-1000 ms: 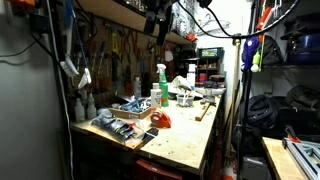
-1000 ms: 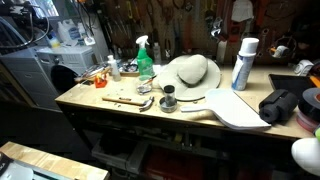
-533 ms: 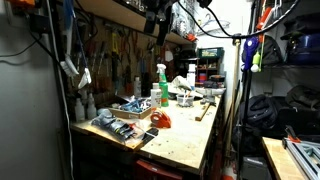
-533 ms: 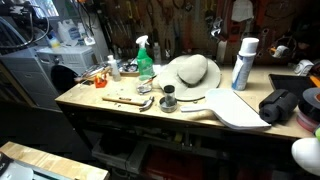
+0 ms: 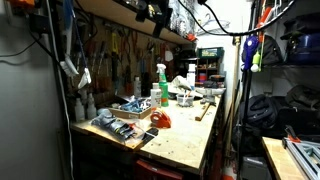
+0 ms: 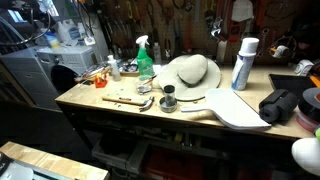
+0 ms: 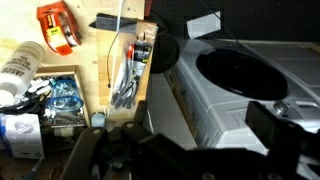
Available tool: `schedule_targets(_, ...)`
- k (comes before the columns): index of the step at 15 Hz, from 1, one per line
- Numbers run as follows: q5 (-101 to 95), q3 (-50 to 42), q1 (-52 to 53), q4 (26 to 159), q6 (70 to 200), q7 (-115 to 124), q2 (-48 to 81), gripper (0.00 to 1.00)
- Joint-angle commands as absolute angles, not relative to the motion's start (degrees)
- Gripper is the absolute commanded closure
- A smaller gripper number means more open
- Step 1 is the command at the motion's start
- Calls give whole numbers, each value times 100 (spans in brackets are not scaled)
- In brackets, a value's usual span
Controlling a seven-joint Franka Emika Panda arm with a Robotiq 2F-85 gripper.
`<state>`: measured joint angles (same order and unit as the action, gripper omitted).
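My gripper point(image 5: 157, 14) hangs high above the end of the wooden workbench point(image 5: 185, 140) beside the white machine, close under the shelf, far from everything on the bench. In the wrist view its dark fingers point(image 7: 185, 135) are spread wide with nothing between them. Below it the wrist view shows an orange tool point(image 7: 57, 27), a white can point(image 7: 18, 66), a box of blue parts point(image 7: 60, 100), pliers on a wooden board point(image 7: 127, 70) and a white machine with a dark round opening point(image 7: 240, 75). The gripper is near the top left in an exterior view of the bench front.
A green spray bottle point(image 5: 162, 86) point(image 6: 146, 62), an orange object point(image 5: 163, 119) and a tray of tools point(image 5: 130, 105) stand on the bench. A straw hat point(image 6: 190, 72), a white spray can point(image 6: 243, 62), a small jar point(image 6: 168, 100) and a black bag point(image 6: 282, 105) are there too.
The gripper has risen a little toward the shelf. Nothing on the bench has moved.
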<state>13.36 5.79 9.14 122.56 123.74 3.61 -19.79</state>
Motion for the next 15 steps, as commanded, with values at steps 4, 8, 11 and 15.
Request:
schedule_targets(4,660,366,387,10791,11799,408,-1533,0)
schedule_targets(8,-305,298,184,11058,11250,4,-1810,0)
schedule_targets(11,-396,165,63,11537,10851,34,-1937,0)
schedule_targets(15,-23,-97,-95,12320,10586,259,-1712,0)
